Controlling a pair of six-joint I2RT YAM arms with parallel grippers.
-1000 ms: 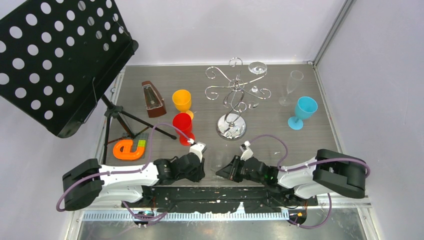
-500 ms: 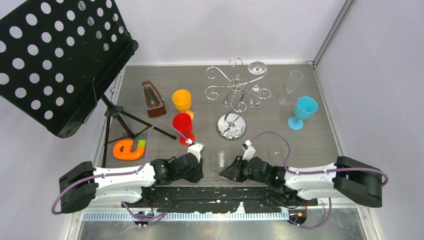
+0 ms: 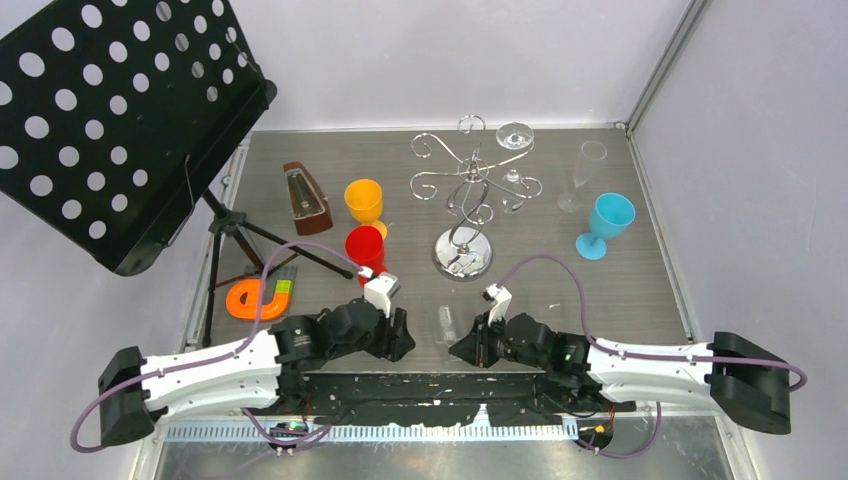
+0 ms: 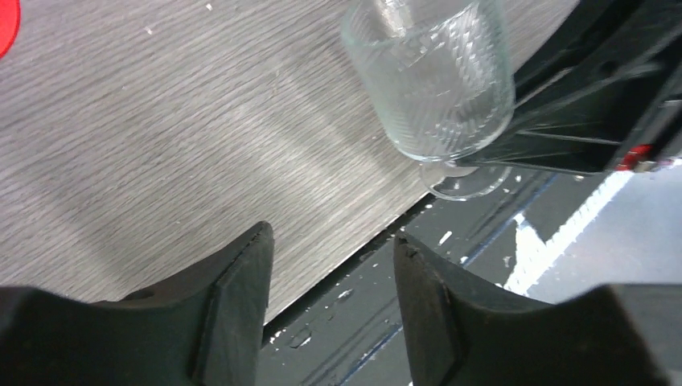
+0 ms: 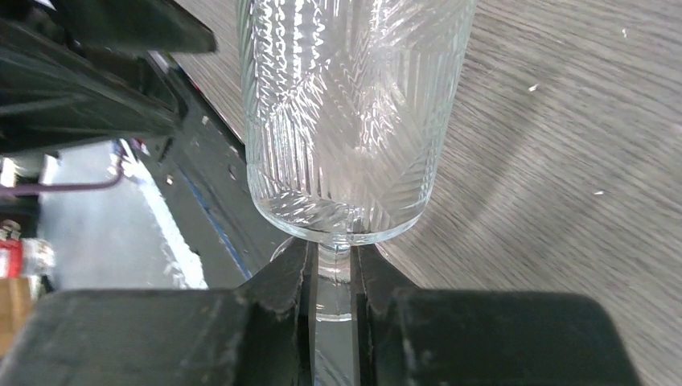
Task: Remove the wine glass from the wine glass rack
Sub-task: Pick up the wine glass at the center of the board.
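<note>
A clear wine glass (image 3: 445,322) with a cut pattern is held up off the table near its front edge, well away from the chrome wine glass rack (image 3: 465,190). My right gripper (image 5: 334,257) is shut on its stem just under the bowl (image 5: 354,121). In the top view the right gripper (image 3: 462,348) sits right of the glass. My left gripper (image 4: 330,241) is open and holds nothing, and the glass (image 4: 434,80) lies ahead of it to the right. From above, the left gripper (image 3: 400,335) is just left of the glass. A second clear glass (image 3: 515,137) hangs on the rack's right side.
A red cup (image 3: 365,247) and an orange cup (image 3: 364,200) stand left of the rack, beside a metronome (image 3: 306,198). A blue goblet (image 3: 608,220) and a clear flute (image 3: 585,175) are at the right. A black music stand (image 3: 120,120) and an orange block (image 3: 255,298) fill the left.
My left gripper has opened and come away from the glass. The right gripper keeps hold of the stem. Both arms have stretched out along the front edge.
</note>
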